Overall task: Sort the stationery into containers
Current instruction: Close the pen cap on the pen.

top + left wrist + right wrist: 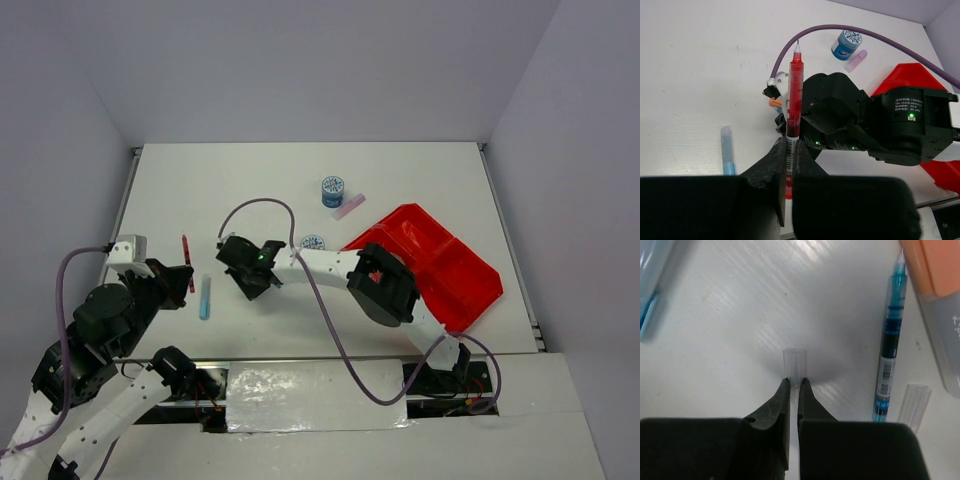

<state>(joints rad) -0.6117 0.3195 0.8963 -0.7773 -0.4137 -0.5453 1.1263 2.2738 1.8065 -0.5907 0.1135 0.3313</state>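
Observation:
My left gripper [187, 280] [790, 146] is shut on a red pen [795, 95] [185, 250], held above the table with its tip pointing away. My right gripper [246, 284] [794, 386] is down at the table, shut on a small clear pen cap [794, 361]. A blue pen [889, 347], an orange-tipped marker [935, 290] and a second clear cap [916, 401] lie to its right. A light blue marker [205, 297] [727, 150] lies between the arms. Two blue-white rolls [332, 190] [312, 242] and a pink stick [349, 206] lie near the red tray [470, 290]. No tape ring shows.
The right arm's black wrist [880, 120] and its purple cable [840, 29] fill the space just beyond the red pen. The red tray's corner [907, 75] shows at the right. Grey walls close the table at the left, the back and the right.

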